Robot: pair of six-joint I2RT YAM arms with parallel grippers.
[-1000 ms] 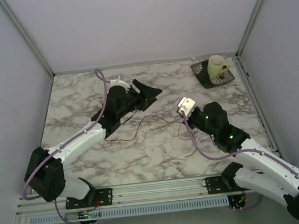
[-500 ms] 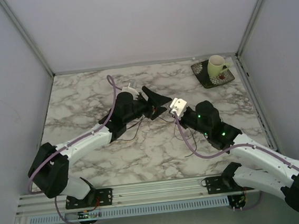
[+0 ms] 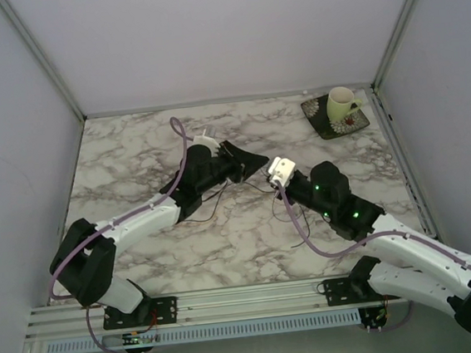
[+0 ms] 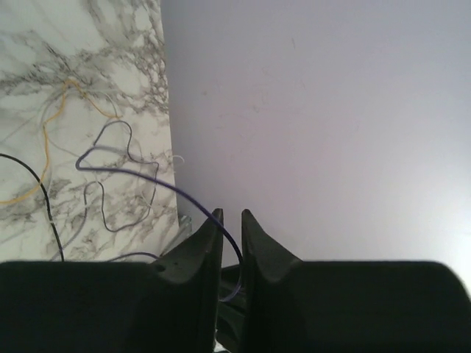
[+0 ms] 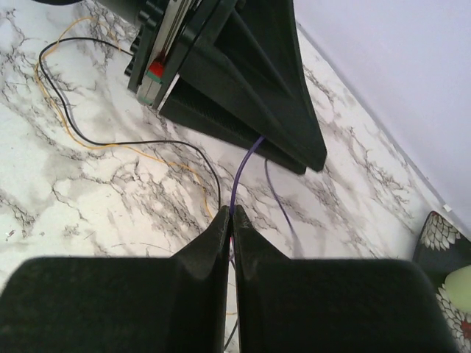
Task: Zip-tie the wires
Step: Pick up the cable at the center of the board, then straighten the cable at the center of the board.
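The wires are thin strands on the marble table (image 3: pixel 132 145): a purple one (image 5: pixel 243 173), a black one (image 5: pixel 147 141) and a yellow one (image 5: pixel 73 131). My right gripper (image 5: pixel 231 212) is shut on the purple wire, which runs up from its tips to my left gripper's black fingers (image 5: pixel 257 95). In the left wrist view the same purple wire (image 4: pixel 169 187) curves in between the jaws of my left gripper (image 4: pixel 229 213), which stand a narrow gap apart. From above, the left gripper (image 3: pixel 260 159) and right gripper (image 3: pixel 266 168) meet tip to tip mid-table.
A cream cup (image 3: pixel 341 104) sits on a dark flowered saucer (image 3: pixel 331 125) at the back right corner. Loose loops of wire (image 3: pixel 221 196) lie under and in front of the left arm. Grey walls enclose the table on three sides.
My left arm has swung right to meet the right gripper, and its jaws have narrowed from wide open round the purple wire. The right gripper has shifted slightly left, still shut.
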